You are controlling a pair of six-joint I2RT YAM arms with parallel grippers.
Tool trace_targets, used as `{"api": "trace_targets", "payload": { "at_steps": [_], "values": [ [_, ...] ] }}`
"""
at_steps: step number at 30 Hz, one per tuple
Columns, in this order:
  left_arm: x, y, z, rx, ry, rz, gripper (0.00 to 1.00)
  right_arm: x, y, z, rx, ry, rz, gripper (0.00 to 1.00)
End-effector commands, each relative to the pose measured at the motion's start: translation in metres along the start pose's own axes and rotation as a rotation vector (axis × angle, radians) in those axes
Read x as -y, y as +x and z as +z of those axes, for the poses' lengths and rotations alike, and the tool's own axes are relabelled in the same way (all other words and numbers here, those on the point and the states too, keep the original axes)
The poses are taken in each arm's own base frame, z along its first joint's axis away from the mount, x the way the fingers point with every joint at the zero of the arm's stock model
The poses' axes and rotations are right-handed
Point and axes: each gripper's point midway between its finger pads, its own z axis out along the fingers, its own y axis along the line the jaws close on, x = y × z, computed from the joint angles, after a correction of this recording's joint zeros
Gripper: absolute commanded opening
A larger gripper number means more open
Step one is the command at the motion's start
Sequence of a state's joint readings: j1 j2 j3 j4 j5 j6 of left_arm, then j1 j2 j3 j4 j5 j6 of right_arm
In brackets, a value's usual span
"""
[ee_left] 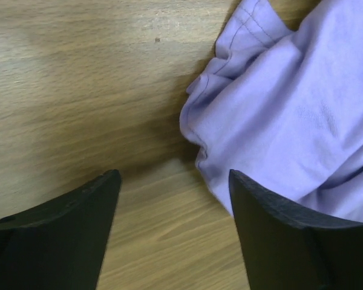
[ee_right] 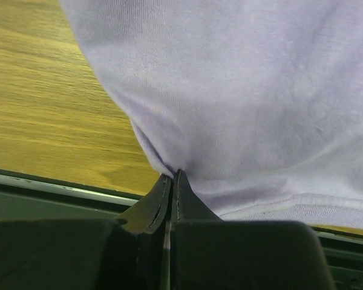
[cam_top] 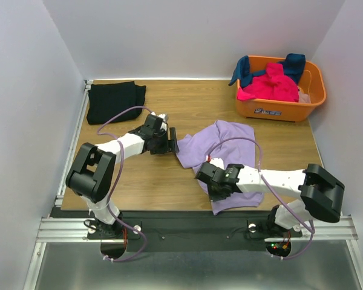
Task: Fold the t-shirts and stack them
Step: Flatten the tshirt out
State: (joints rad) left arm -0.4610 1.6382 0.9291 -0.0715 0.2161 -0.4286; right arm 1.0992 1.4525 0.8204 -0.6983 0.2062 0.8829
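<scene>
The lavender t-shirt [cam_top: 221,145] lies crumpled in the middle of the table. My right gripper [cam_top: 207,175] is shut on a fold of its near left edge, and the pinch [ee_right: 173,172] shows in the right wrist view. My left gripper [cam_top: 172,141] is open just left of the shirt's left edge [ee_left: 196,130], one finger [ee_left: 272,217] over the cloth. A folded black t-shirt [cam_top: 115,100] lies at the back left. Hot-pink [cam_top: 269,84] and dark teal-blue [cam_top: 290,65] shirts sit in the basket.
The orange plastic basket [cam_top: 272,109] stands at the back right corner. The table's near edge and metal rail [ee_right: 54,187] lie close behind my right gripper. White walls enclose the table on the left, back and right.
</scene>
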Motion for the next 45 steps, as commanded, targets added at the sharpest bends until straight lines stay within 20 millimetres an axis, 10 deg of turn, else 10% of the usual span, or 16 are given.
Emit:
{"api": "trace_targets", "payload": {
  "at_steps": [1,4,5,11,13,17,21,25,37,41,45],
  "values": [
    [0.024,-0.024,0.005,0.048,0.065,0.014,0.79,0.004,-0.011,-0.009,0.068,0.012,0.064,0.0],
    [0.03,-0.023,0.013,0.033,0.086,0.008,0.75,0.005,-0.016,-0.014,0.091,0.013,0.08,0.0],
    [0.031,-0.024,0.019,0.028,0.085,0.001,0.56,0.008,-0.019,-0.019,0.114,0.018,0.099,0.0],
    [0.036,-0.026,0.028,0.025,0.11,-0.007,0.28,0.009,-0.029,-0.028,0.153,0.019,0.109,0.0],
    [0.041,-0.027,0.032,0.017,0.135,-0.015,0.0,0.008,-0.039,-0.036,0.185,0.021,0.112,0.01],
    [0.042,-0.047,0.022,0.045,0.116,-0.004,0.0,0.014,-0.066,-0.066,0.272,0.037,0.154,0.0],
    [0.024,-0.107,-0.033,0.217,0.073,-0.056,0.0,0.034,-0.109,-0.118,0.403,0.027,0.234,0.01],
    [0.026,-0.175,-0.136,0.474,0.063,-0.051,0.0,0.048,-0.15,-0.174,0.532,0.011,0.206,0.0],
    [0.036,-0.19,-0.351,0.779,-0.089,-0.11,0.0,0.067,-0.215,-0.338,0.857,-0.04,0.264,0.0],
    [0.036,-0.181,-0.329,0.69,-0.077,-0.118,0.0,0.077,-0.228,-0.348,0.934,0.022,0.286,0.0],
    [0.014,-0.161,-0.232,0.475,-0.085,-0.096,0.0,0.098,-0.239,-0.302,0.924,0.224,0.282,0.01]
  ]
}}
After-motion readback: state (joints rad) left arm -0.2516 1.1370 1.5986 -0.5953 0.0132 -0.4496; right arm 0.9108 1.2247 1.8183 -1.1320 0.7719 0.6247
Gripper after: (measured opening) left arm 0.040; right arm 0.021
